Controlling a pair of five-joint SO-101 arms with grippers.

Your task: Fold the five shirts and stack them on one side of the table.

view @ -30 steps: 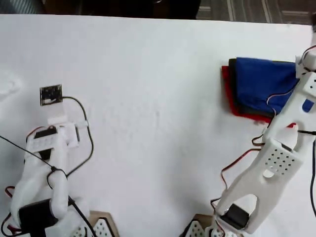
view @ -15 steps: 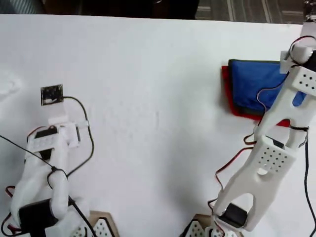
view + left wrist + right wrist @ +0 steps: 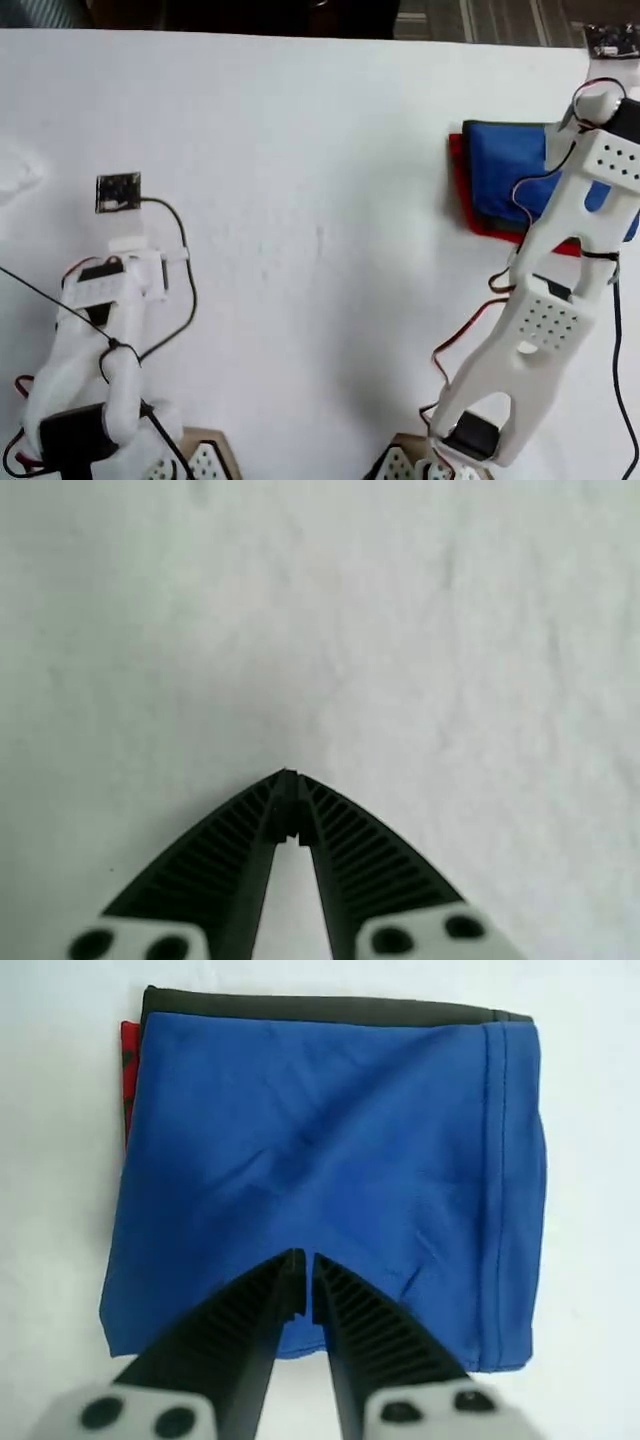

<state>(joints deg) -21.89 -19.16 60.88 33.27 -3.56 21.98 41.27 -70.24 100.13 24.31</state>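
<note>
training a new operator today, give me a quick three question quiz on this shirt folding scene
1. True or false: the blue shirt is the topmost folded shirt.
2. What lies below the left hand? A) bare table B) a folded shirt C) a cable
3. Fill in: the lowest shirt showing beneath the blue one is ___.
Key: 1 true; 2 A; 3 red, the red shirt.
</note>
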